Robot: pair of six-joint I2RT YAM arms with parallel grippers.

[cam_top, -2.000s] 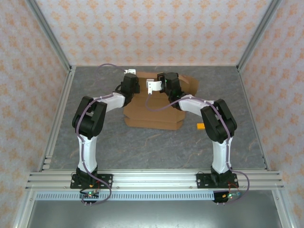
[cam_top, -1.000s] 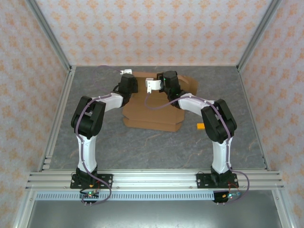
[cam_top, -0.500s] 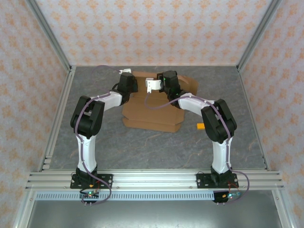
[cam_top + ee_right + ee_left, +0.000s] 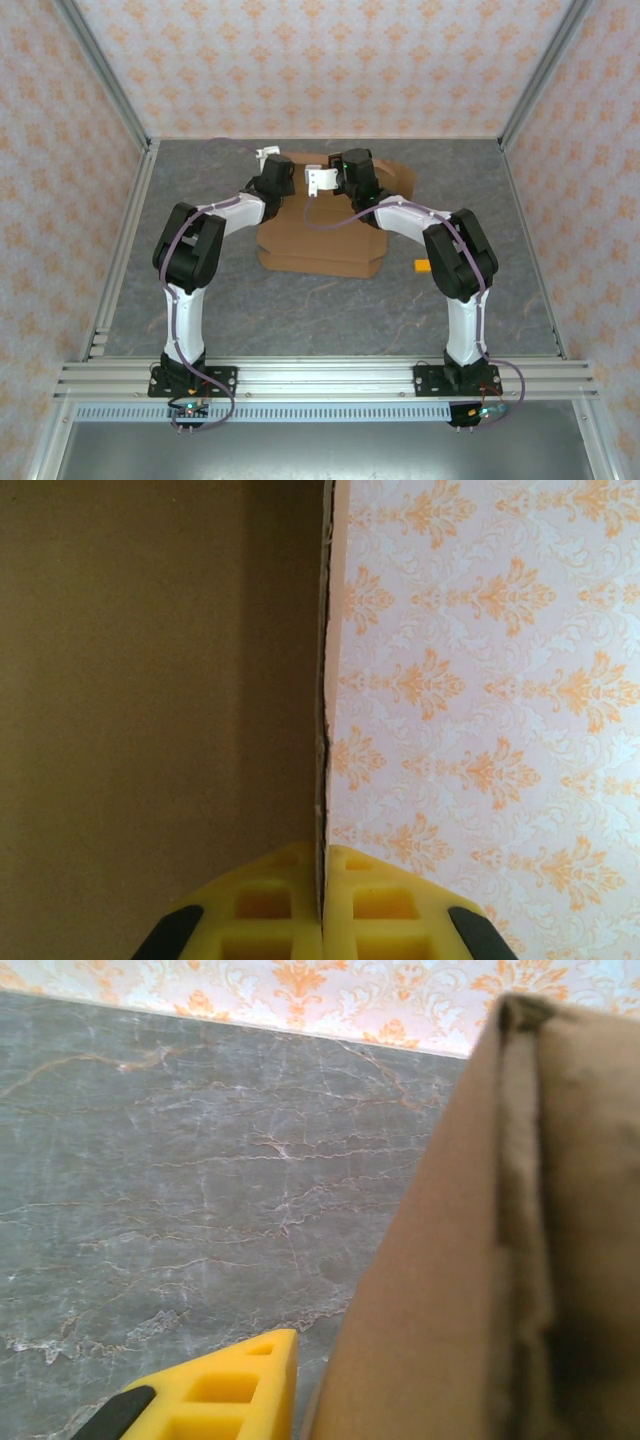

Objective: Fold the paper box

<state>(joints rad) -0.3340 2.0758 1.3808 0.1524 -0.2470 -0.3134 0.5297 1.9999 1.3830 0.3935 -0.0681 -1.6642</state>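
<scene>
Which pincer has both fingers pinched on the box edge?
The right pincer: both yellow fingers clamp the box by its thin edge; the left pincer shows one finger beside it.

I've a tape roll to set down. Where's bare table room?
Bare table between the paper box and the front rail, and along the left frame. Tighter right, by the orange block. Crowded at the back around the box.

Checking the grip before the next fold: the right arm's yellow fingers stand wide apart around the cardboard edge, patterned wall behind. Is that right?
Not quite. The right fingers are not wide apart: they are pinched shut on the thin edge of the paper box, as the right wrist view shows. The patterned wall is indeed behind it.
</scene>
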